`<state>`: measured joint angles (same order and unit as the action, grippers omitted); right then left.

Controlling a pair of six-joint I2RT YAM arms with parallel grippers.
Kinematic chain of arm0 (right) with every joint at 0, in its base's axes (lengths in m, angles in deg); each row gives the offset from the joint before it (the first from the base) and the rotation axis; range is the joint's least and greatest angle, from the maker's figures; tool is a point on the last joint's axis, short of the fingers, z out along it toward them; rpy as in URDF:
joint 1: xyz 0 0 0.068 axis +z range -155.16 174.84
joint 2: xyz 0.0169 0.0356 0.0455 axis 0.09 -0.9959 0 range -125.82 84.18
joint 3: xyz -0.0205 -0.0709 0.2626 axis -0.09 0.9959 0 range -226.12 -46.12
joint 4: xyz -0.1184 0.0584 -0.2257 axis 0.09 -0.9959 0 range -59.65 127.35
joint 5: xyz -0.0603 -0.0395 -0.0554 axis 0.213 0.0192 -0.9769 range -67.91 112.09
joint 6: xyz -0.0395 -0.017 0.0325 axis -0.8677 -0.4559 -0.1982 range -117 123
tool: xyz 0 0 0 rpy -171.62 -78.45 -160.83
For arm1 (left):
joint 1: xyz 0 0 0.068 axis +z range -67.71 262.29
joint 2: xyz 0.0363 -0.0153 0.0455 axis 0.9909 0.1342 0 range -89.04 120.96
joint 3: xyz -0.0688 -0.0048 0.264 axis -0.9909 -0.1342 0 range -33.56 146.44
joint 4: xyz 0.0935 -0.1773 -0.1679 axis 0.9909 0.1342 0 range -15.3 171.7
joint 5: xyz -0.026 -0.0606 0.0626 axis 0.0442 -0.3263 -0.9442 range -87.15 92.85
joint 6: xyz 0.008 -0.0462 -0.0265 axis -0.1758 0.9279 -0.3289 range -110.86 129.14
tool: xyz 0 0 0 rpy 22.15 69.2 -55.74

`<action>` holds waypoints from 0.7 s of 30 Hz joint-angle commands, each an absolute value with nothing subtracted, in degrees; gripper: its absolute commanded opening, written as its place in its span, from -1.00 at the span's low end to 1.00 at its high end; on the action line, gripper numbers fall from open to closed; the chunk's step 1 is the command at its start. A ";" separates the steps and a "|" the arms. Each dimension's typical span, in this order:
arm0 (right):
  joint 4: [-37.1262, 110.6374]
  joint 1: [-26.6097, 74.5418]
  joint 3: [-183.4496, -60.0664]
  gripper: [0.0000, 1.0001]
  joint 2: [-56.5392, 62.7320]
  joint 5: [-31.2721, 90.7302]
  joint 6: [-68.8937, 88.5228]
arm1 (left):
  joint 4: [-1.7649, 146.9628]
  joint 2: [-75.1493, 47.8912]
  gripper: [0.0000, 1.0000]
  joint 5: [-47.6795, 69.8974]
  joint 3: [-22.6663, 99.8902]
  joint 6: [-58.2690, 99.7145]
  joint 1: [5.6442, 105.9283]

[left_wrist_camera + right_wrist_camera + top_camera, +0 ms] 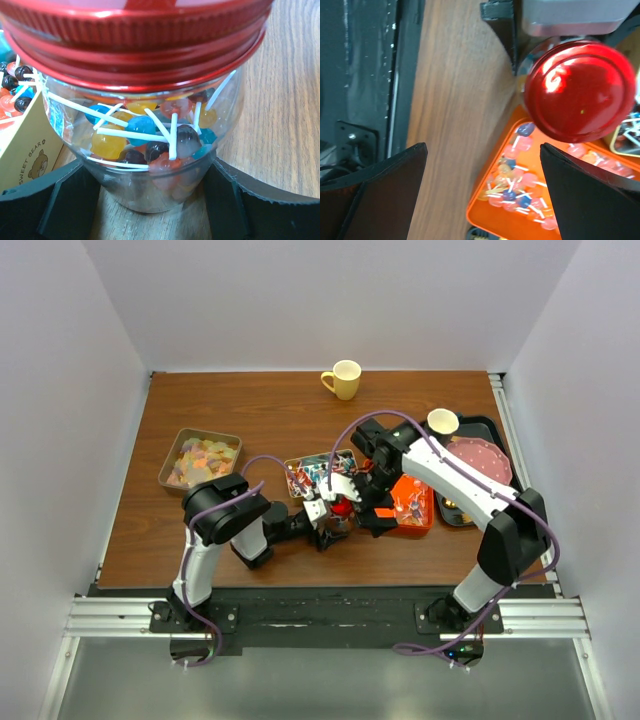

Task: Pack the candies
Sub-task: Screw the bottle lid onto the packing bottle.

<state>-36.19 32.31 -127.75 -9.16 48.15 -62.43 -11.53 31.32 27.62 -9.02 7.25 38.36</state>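
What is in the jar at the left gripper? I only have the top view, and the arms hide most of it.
Observer: The left wrist view shows a clear jar holding lollipops, blue, yellow and dark ones on white sticks.
Operator: Is the right gripper holding the lid?
Observer: No. In the right wrist view the right gripper is open, fingers wide apart with nothing between them. The red lid sits on the jar, beyond them.
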 commanded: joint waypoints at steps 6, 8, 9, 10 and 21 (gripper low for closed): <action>-35.42 29.38 -134.27 0.96 -10.57 47.93 -59.67 | -10.38 34.54 -1.00 23.33 -9.65 4.84 38.52; -35.16 29.38 -137.08 0.96 -11.97 48.63 -59.93 | -10.29 34.45 -1.00 23.41 -9.74 4.57 38.60; -35.16 29.47 -137.96 0.97 -12.50 49.33 -60.10 | -10.29 34.54 -1.00 23.41 -9.65 4.57 38.52; -35.16 29.47 -139.88 0.96 -13.11 50.55 -60.02 | -10.29 34.54 -1.00 23.50 -9.56 4.66 38.52; -37.44 33.25 -144.91 0.97 -20.41 53.99 -62.12 | -9.33 34.54 -1.00 22.98 -9.21 4.75 38.52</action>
<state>-35.79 32.12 -142.55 -19.89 51.02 -60.75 -11.38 31.34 27.64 -8.76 7.25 38.36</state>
